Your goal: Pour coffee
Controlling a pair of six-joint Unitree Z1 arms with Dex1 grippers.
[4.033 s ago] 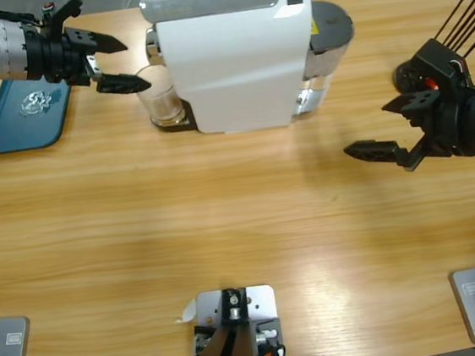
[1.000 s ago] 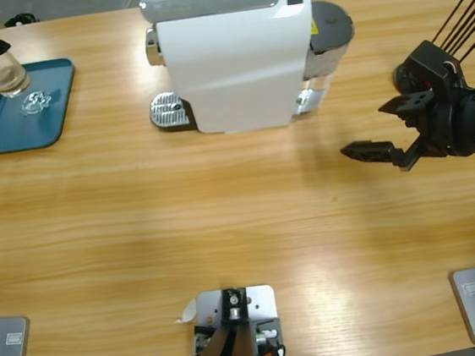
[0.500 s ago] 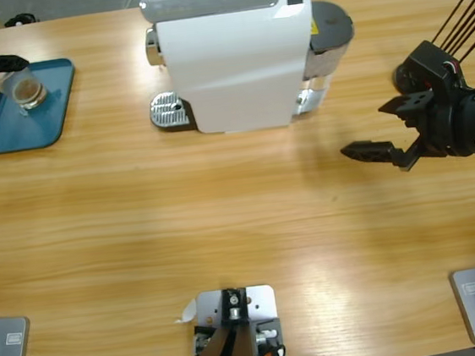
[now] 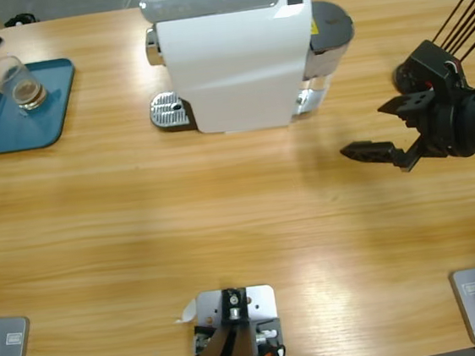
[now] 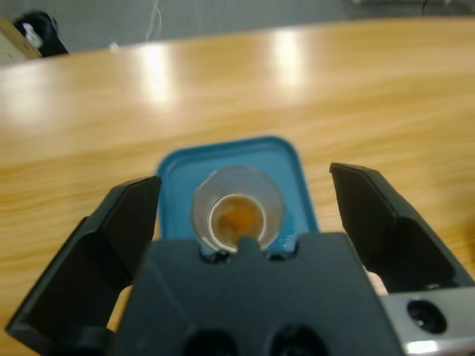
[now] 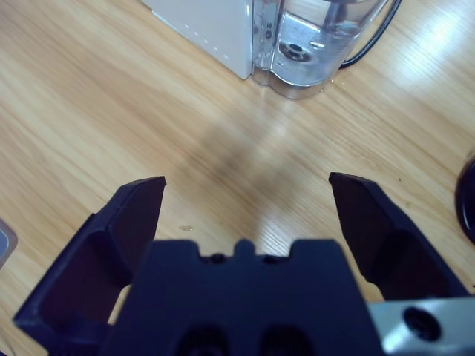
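Since the glass [image 4: 15, 81] stands upright on the blue tray [image 4: 52, 112] at the desk's [image 4: 242, 220] far corner, a shallow layer of coffee [image 5: 236, 216] in its bottom, the delivery step looks done. Above it, the left gripper [image 5: 245, 215] has its jaws spread wide, gripping nothing. By the white coffee machine [image 4: 238, 59], the right gripper [image 6: 245, 215] hangs open and empty too. What remains, probably, is drawing the left arm clear without clipping the glass.
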